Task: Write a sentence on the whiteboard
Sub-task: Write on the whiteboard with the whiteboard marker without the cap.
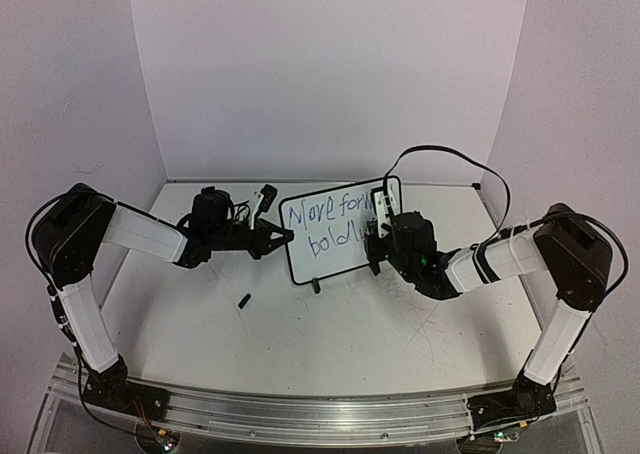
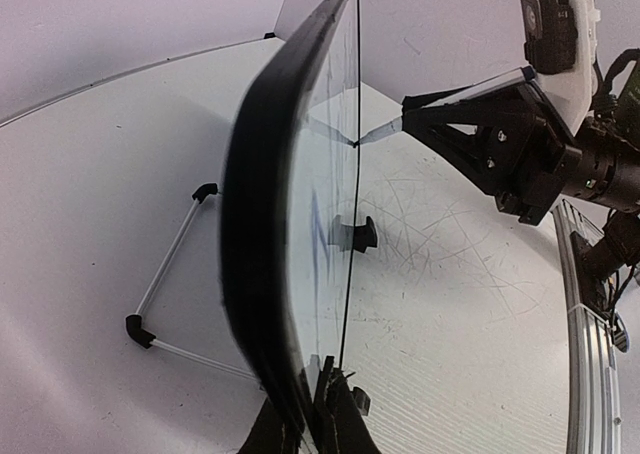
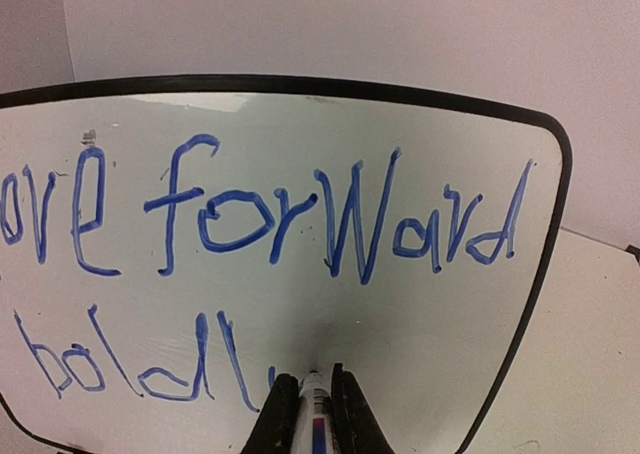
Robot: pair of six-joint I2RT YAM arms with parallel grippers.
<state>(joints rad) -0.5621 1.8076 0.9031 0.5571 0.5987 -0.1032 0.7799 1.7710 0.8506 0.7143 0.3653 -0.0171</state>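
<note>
The board is seen as glossy and smooth, edged by a black plastic-looking frame. The table is shown matt white and scratched. At the lower edge, a rail of brushed metal is seen.

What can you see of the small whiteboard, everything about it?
Small whiteboard, thin black frame, rounded corners, standing near upright on black feet and a wire stand. Blue writing reads "Move forward", with "boldl" below. The left jaws clamp its side edge; a marker in the right jaws touches its face.
</note>
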